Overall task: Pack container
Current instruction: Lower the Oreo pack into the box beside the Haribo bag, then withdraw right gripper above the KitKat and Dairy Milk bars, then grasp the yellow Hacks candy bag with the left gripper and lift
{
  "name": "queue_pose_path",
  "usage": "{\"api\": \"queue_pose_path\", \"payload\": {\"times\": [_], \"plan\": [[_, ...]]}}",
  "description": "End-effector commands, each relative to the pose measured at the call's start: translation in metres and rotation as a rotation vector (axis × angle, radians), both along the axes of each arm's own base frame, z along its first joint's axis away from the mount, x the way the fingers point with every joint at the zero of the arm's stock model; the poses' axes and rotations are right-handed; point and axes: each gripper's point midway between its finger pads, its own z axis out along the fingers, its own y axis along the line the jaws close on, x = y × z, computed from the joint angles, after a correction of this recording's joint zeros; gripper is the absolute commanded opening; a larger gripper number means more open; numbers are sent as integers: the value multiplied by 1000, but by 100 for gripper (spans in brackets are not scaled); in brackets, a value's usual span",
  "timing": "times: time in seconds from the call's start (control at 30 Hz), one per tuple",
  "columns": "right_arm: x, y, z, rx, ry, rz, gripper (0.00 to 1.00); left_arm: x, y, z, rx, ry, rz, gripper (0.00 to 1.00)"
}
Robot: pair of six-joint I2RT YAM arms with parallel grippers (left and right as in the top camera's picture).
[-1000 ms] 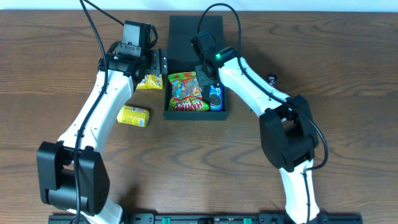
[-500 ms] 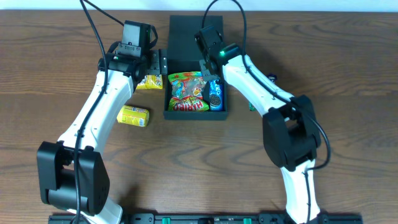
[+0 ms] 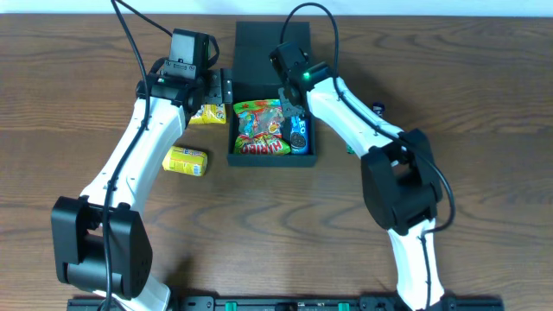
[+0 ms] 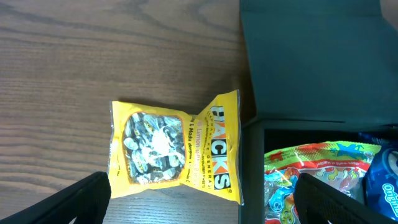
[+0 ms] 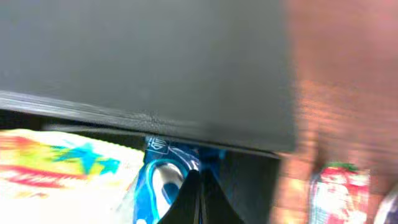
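Note:
The container (image 3: pixel 272 159) is a dark green box at the table's middle back, its lid flap (image 3: pixel 259 47) lying open behind it. Inside lie a colourful gummy bag (image 3: pixel 259 130) and a blue cookie packet (image 3: pixel 299 134). My right gripper (image 3: pixel 290 102) is shut with nothing in it, hanging over the blue cookie packet (image 5: pixel 163 180) near the box's back right corner; its tips (image 5: pixel 194 179) are pressed together. My left gripper (image 3: pixel 216 91) stands wide open above a yellow Hacks packet (image 4: pixel 174 149) lying against the container's (image 4: pixel 311 56) left wall.
A yellow can (image 3: pixel 185 161) lies on the table to the left, beside the left arm. A red and green packet (image 5: pixel 333 186) rests on the wood right of the box. A small dark item (image 3: pixel 378 109) sits further right.
The right wrist has swung a little toward the back of the box and come partway back, jaws shut throughout. The left arm and the packets have not moved.

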Motion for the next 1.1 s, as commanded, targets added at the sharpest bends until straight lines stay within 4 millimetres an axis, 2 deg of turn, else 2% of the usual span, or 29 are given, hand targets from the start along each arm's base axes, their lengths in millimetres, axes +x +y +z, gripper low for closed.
{"api": "queue_pose_path", "payload": {"times": [0.0, 0.1, 0.17, 0.27, 0.3, 0.37, 0.47, 0.57, 0.67, 0.73, 0.77, 0.8, 0.93, 1.07], "plan": [[17, -23, 101, 31, -211, -61, 2, 2, -1, 5, -2, -9, -6, 95], [20, -54, 129, 28, -253, -122, 1, 3, -1, 5, -2, -13, -6, 95], [18, -79, 133, 29, -233, -173, 1, 6, -1, 7, -5, -28, -6, 95], [13, -113, 121, 62, -150, -248, 1, 8, -2, 9, -7, -38, -6, 95], [10, -124, 113, 87, -112, -268, 1, 8, 0, 8, -1, -38, -2, 99], [9, -135, 104, 135, -66, -283, 1, 10, 4, 1, 30, -27, 0, 100], [9, -151, 98, 202, -30, -309, 1, 19, 6, -18, 86, -9, -53, 95], [10, -162, 97, 214, -28, -331, 2, 34, 5, -37, 91, -21, -60, 96], [9, -165, 97, 210, -24, -334, 2, 40, 9, -54, 63, -4, -4, 98], [8, -165, 96, 209, -17, -333, 2, 38, 16, -66, 39, 30, 46, 100], [7, -164, 96, 208, -15, -333, 3, 35, 22, -71, 23, 54, 73, 95], [7, -164, 96, 208, -14, -333, 4, 33, 26, -75, 14, 72, 83, 94], [7, -164, 96, 208, -15, -333, 5, 30, 36, -83, -42, 110, 86, 94], [7, -164, 96, 208, -15, -332, 6, 27, 27, -105, -75, 164, 13, 92]]}}
